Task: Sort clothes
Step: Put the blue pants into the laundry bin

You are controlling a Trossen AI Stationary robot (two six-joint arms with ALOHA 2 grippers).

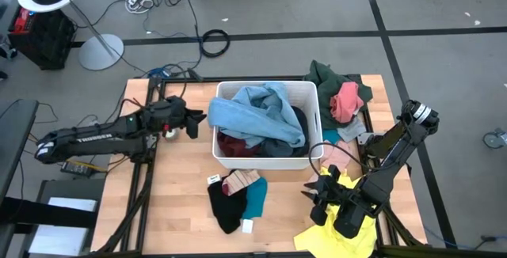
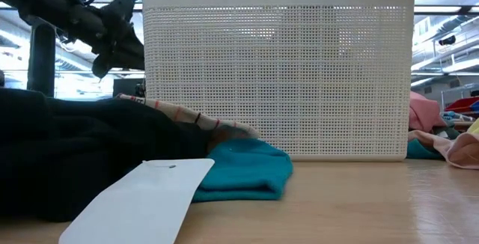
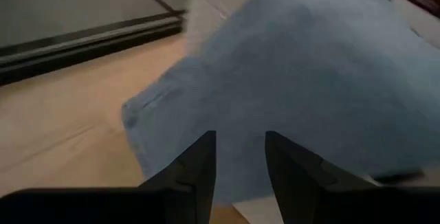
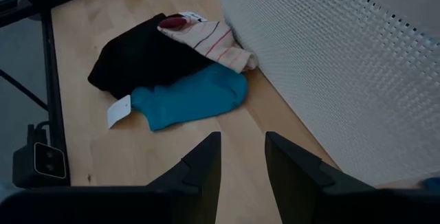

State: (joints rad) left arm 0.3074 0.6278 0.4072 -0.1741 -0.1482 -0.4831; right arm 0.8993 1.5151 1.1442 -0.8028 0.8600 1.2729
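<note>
Pale wood is making the table top [image 1: 182, 179], smooth and with a fine grain. On the left side, the left gripper [image 1: 198, 119] is hanging just beside the left wall of the white bin [image 1: 309, 100]. Its two dark, flat fingers [image 3: 199, 165] are standing a little apart with nothing between them, and they are pointing at a light blue garment [image 1: 257, 115]. This soft cloth with a fine weave is lying in rounded folds on top of the bin's contents and is spilling over the left rim. Under it, dark maroon fabric [image 1: 234, 146] is showing inside the bin.

The bin is rectangular, of hard plastic, and its walls are pierced with a regular grid of small holes. In front of it, a black garment [image 4: 137, 56], a striped beige piece [image 4: 213, 42] and a teal knit piece [image 4: 192, 93] are lying together on the wood, with a white card tag [image 4: 118, 110] beside them.

To the right, the right gripper [image 1: 321, 195] is hovering low near the front right corner of the bin, its fingers [image 4: 199, 172] narrowly open and holding nothing. Beneath that arm a yellow cloth [image 1: 325, 234] is lying crumpled. Behind, at the table's right edge, a pink garment [image 1: 344, 100] is resting on a dark green one [image 1: 325, 76].
</note>
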